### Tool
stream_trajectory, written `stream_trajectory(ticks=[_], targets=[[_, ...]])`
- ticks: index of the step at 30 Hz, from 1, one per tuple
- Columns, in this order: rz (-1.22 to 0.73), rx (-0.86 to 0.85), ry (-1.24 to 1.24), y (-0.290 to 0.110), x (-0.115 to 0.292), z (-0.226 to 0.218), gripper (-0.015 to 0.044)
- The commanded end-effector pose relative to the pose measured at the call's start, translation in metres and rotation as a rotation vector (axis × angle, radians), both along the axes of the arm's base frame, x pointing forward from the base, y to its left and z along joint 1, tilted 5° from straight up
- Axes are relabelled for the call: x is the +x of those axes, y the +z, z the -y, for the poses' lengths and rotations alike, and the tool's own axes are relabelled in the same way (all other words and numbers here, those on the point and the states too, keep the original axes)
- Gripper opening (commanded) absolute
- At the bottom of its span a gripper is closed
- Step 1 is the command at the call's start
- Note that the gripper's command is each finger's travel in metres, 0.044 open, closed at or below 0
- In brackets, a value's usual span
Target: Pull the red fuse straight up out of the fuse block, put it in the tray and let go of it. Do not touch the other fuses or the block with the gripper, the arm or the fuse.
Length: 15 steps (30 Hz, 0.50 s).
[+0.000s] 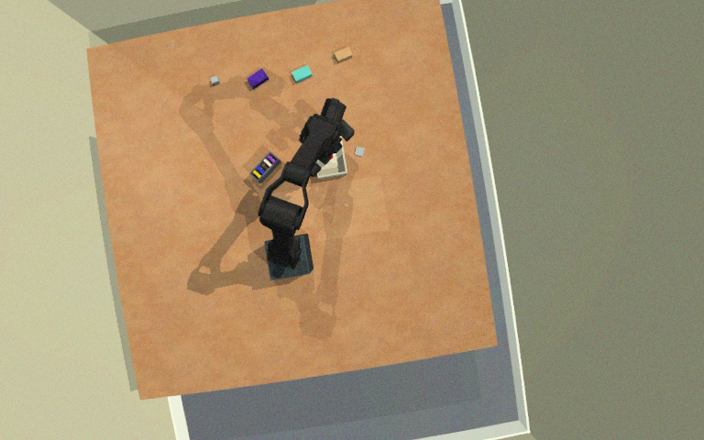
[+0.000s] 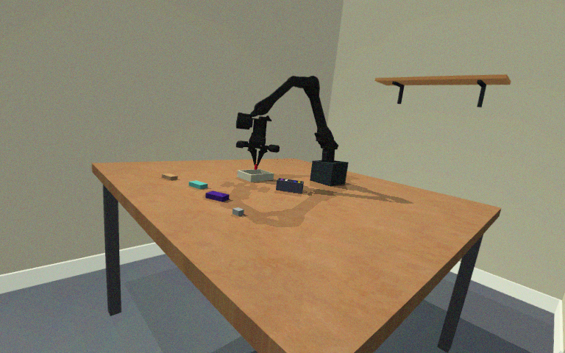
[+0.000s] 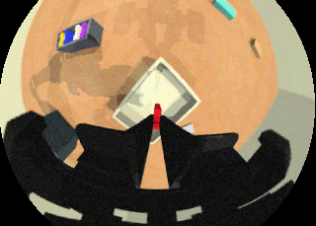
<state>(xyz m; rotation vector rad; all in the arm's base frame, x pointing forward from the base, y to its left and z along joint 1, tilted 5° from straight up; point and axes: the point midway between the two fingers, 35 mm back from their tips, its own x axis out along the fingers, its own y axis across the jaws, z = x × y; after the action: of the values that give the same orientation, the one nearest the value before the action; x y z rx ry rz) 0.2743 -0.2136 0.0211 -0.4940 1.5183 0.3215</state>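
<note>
My gripper (image 2: 255, 164) (image 3: 157, 117) is shut on the red fuse (image 1: 335, 157) (image 2: 255, 166) (image 3: 157, 117), which hangs upright from the fingertips. It hovers just above the white tray (image 1: 337, 171) (image 2: 250, 176) (image 3: 156, 90), over the tray's inside, and the fuse is clear of the tray floor. The dark fuse block (image 1: 265, 166) (image 2: 289, 185) (image 3: 79, 35) holds several coloured fuses. It stands apart from the tray, on its other side from the gripper, next to the arm's forearm.
A purple block (image 1: 257, 78) (image 2: 217, 195), a teal block (image 1: 301, 72) (image 2: 198, 184) and a tan block (image 1: 343, 53) (image 2: 169, 176) lie in a row near the table's far edge. One small grey cube (image 1: 359, 150) lies beside the tray and another (image 1: 214, 80) (image 2: 237, 211) near the purple block. The arm's base (image 1: 289, 256) stands behind the fuse block.
</note>
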Motion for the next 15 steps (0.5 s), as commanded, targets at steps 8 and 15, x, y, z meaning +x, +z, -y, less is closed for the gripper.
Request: stream_trajectory(ticks=[8, 15], targets=[[-0.001, 0.001, 0.000, -0.001, 0.000, 0.000, 0.0184], [-0.001, 0.002, 0.002, 0.010, 0.000, -0.001, 0.0330]])
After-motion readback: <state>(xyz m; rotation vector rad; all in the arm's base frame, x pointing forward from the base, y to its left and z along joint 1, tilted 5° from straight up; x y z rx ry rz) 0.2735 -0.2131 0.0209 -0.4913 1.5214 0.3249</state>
